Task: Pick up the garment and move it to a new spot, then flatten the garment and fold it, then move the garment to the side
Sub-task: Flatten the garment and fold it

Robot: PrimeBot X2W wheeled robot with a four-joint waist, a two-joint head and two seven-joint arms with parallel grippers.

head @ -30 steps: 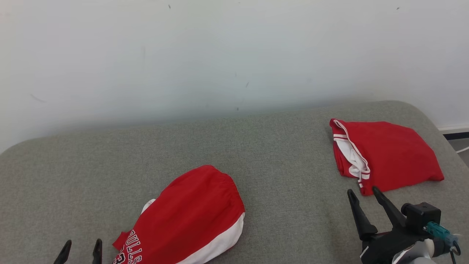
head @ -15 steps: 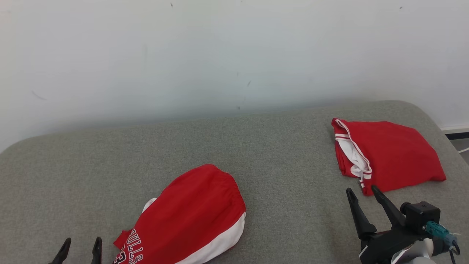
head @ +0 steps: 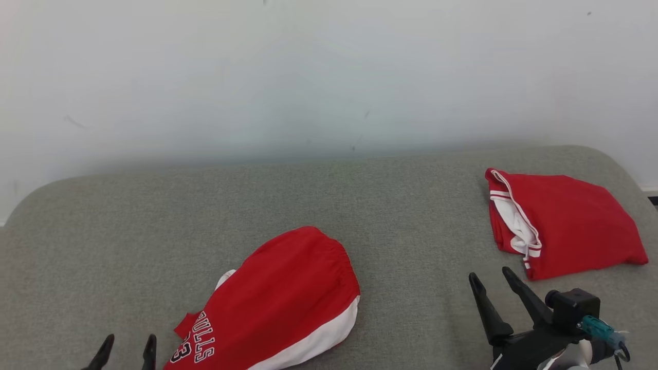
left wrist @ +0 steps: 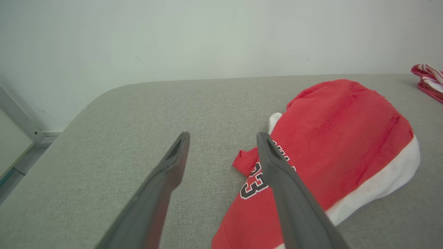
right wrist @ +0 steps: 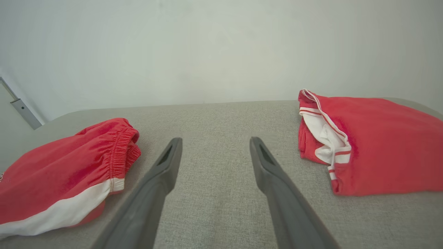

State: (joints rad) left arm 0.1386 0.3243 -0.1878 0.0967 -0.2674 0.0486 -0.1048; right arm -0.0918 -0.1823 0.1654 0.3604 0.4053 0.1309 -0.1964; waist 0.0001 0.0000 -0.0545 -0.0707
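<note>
Left gripper (head: 128,344), right gripper (head: 489,275) both hovering wide open, holding nothing. Red Bulls shorts (head: 288,293) lying crumpled at grey cushion (head: 154,231) front edge. Risk: pinching single layer, shorts sliding off edge.

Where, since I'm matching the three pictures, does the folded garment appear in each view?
Head view: folded garment at the right, mid height, on the grey cushion.
Left wrist view: folded garment, only a sliver at the upper right edge.
Right wrist view: folded garment at the right, mid height.
Shared landmark: the Bulls garment lies to its left in all three.
</note>
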